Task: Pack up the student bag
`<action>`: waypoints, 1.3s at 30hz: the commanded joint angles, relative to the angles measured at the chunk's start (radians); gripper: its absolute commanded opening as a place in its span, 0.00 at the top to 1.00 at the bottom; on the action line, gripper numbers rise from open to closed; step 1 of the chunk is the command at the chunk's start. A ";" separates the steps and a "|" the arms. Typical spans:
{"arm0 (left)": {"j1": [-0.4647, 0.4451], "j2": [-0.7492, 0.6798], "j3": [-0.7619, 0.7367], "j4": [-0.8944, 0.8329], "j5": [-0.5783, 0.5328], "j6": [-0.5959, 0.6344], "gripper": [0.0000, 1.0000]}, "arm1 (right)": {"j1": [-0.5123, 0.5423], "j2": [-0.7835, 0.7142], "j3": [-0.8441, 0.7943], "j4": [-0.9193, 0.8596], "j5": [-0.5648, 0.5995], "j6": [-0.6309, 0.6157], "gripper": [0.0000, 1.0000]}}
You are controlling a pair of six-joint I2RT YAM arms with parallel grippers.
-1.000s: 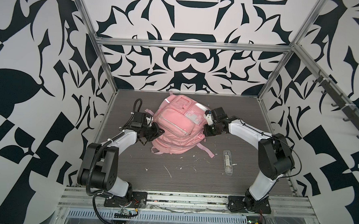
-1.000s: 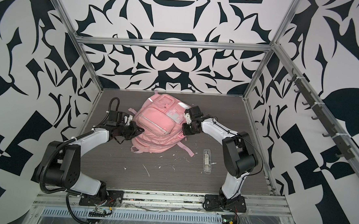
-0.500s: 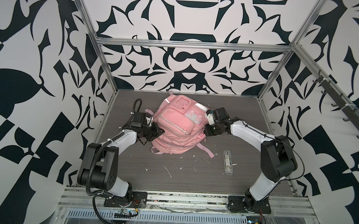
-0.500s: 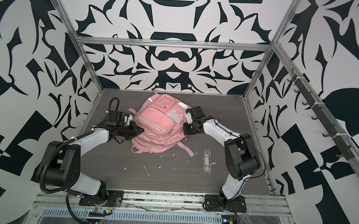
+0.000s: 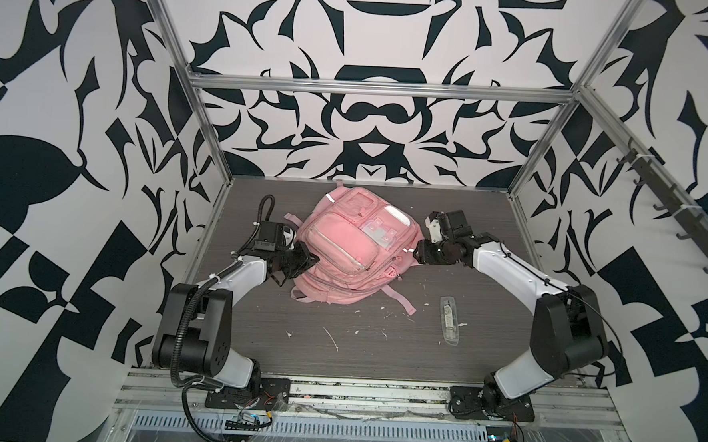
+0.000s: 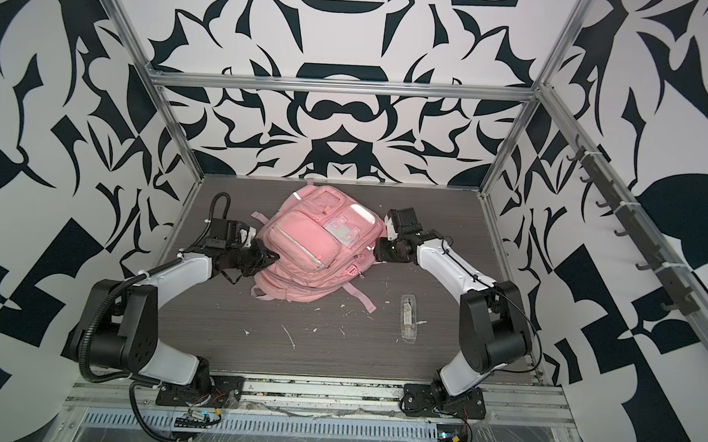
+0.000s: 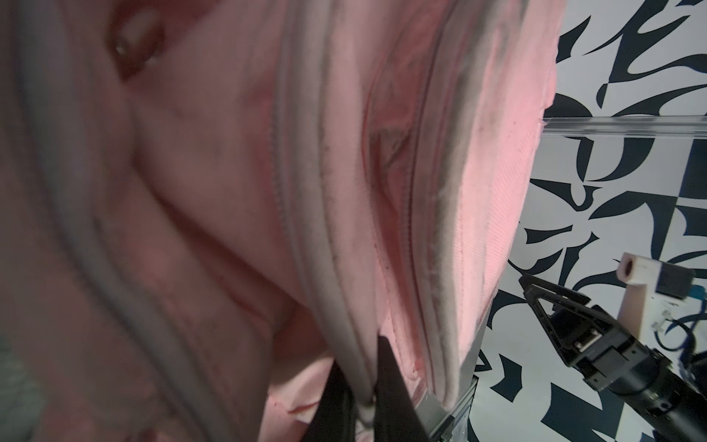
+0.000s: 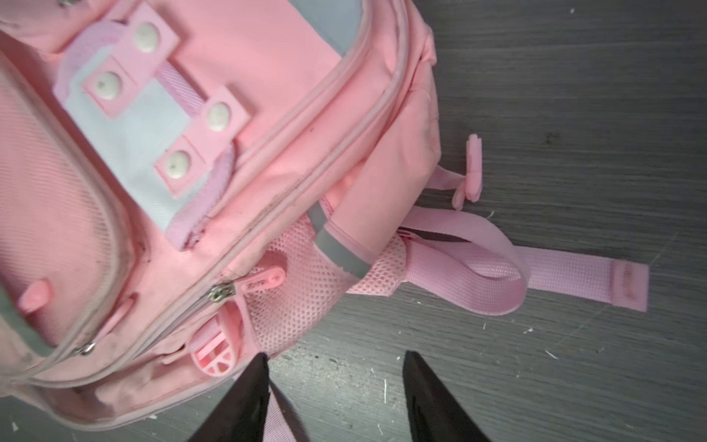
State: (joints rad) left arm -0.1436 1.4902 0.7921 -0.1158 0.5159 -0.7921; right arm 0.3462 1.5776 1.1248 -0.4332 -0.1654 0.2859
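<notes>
Grippers flank the student bag (image 5: 355, 247), which lies front-up on the dark table (image 5: 378, 364). In both top views it sits in the upper middle of the tabletop, its carry loop toward the back wall and its straps trailing to the lower right. We see the left gripper (image 5: 309, 259) at the bag's left edge and the right gripper (image 5: 418, 251) just off its right edge.

In the left wrist view the left gripper (image 7: 363, 367) is clenched. Its two black fingers (image 7: 388, 375) pinch a pale piped seam (image 7: 317, 268) of the bag at the bottom centre of the frame, and pink fabric fills most of the picture. At the lower right of that view we also see the right gripper (image 7: 543, 302), apart from the bag, against the patterned wall.

In the right wrist view the right gripper (image 8: 336, 358) is released. Its fingers stand apart at the bottom of the frame with table and part of a pink strap between them. The finger nearer the left of the frame ends just beside the bag's mesh side pocket (image 8: 306, 291); we cannot tell whether it touches. A pink zip pull (image 8: 266, 280) lies at the pocket's edge near the centre. The clear patch (image 8: 126, 126) with its four snaps sits at the upper left. A pink strap (image 8: 554, 279) stretches flat across the table to the right.

In both top views a clear oblong case (image 5: 449, 318) lies on the table to the lower right of the bag, apart from it and from both arms. White scraps (image 5: 331, 338) dot the wood grain below the bag.
</notes>
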 commanded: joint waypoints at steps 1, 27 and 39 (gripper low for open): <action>-0.009 -0.036 -0.012 -0.002 -0.004 0.002 0.89 | 0.041 -0.065 -0.014 0.058 -0.035 0.016 0.39; -0.024 -0.061 -0.040 -0.012 -0.011 -0.013 0.88 | 0.267 0.119 -0.049 0.474 -0.202 0.004 0.28; -0.025 -0.057 -0.049 -0.012 -0.015 -0.013 0.88 | 0.294 0.178 -0.046 0.467 -0.245 -0.038 0.28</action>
State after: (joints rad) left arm -0.1642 1.4540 0.7589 -0.1154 0.4927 -0.8108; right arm 0.6212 1.7683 1.0603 0.0242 -0.3824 0.2806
